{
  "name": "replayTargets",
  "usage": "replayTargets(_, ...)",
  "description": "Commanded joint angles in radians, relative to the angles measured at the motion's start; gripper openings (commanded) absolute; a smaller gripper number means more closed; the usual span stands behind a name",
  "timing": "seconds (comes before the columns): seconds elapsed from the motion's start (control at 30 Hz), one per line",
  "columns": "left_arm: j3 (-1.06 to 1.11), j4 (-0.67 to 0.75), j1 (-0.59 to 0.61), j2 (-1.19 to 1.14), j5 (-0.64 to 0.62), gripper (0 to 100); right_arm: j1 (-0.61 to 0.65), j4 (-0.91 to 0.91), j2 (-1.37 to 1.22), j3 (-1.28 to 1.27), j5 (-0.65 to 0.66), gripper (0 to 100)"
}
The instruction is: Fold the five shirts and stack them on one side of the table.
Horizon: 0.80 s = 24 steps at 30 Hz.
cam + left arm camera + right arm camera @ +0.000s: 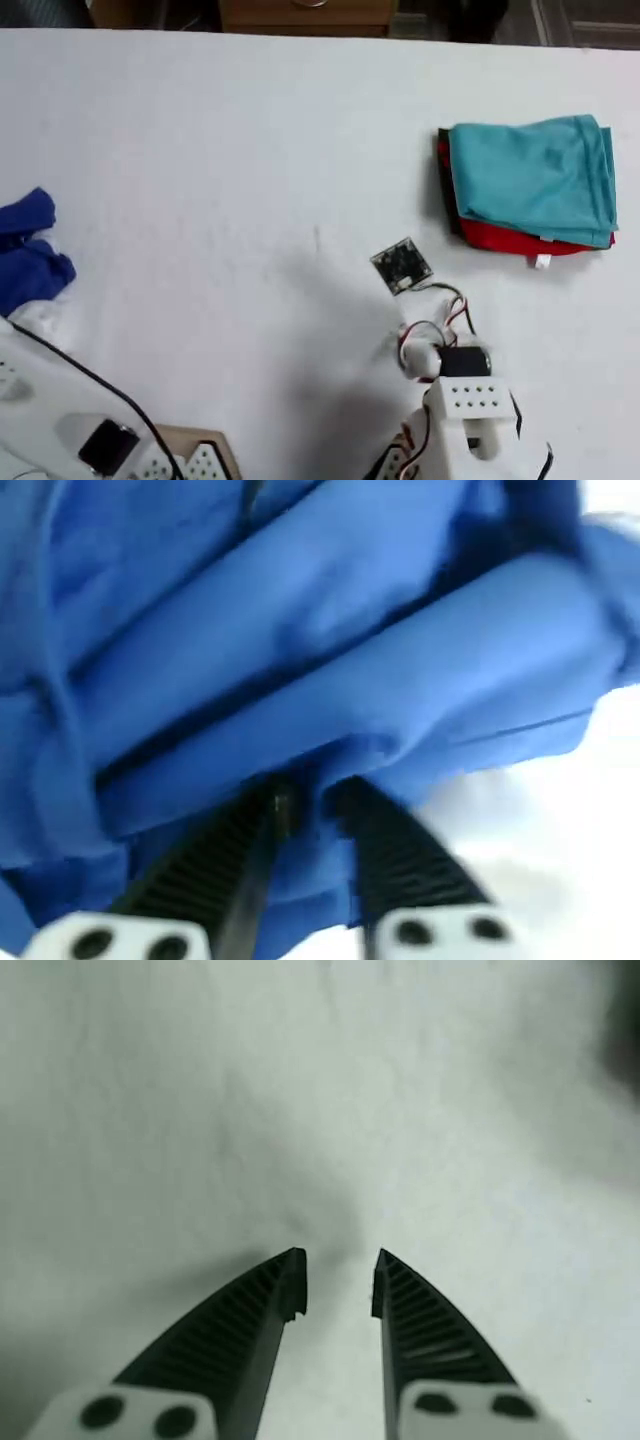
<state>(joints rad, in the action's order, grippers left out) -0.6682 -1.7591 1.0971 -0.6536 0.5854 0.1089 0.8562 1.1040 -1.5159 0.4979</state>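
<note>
Blue shirt (30, 255) heaped and unfolded at the worktop (220, 150) edge, just ahead of the white left arm (60, 420). Directly against the left end effector (305, 798), in loose rolls and creases. Left end effector closed to a narrow gap on a fold of the blue shirt, with blue cloth pinched between the two ribbed black fingers (400, 860) and the fingertips sunk into the folds. White surface visible past the cloth on one side of that end effector.

Right end effector (340, 1260) slightly parted, tips separated by a narrow gap, nothing held. Bare white surface below and ahead of the tips, with a soft dark shadow around them. Contact with the surface: cannot tell.

Folded stack well apart from the left end effector, across the worktop, and beyond the right arm (465, 400), off to its outer side. Teal shirt (530, 175) on top, folded to a rough rectangle. Red shirt (520, 240) beneath it, exposed along the edge nearer the right arm, with a small white tag (542, 262) sticking out. Thin dark layer (443, 190) at the side of the stack facing the blue shirt; kind of garment not discernible.

Small circuit board (402, 266) with red, black and white wires at the front of the right arm, near the stack but clear of it.
</note>
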Motion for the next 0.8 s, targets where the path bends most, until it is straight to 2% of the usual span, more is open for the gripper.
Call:
replayTargets(0.0,-0.038,-0.026,-0.092,0.126,-0.032,3,0.004,-0.019,0.021,0.005,0.003,11.7)
replayTargets(0.4,0.11,-0.026,-0.457,0.589,-0.149,3,0.004,-0.031,0.015,0.003,-0.008,11.6)
replayTargets(0.5,0.116,-0.026,-0.568,0.717,-0.183,3,-0.004,-0.041,0.016,0.003,-0.049,11.6)
replayTargets(0.77,0.111,-0.026,-0.905,0.97,-0.301,3,-0.004,-0.041,0.016,0.003,-0.054,11.6)
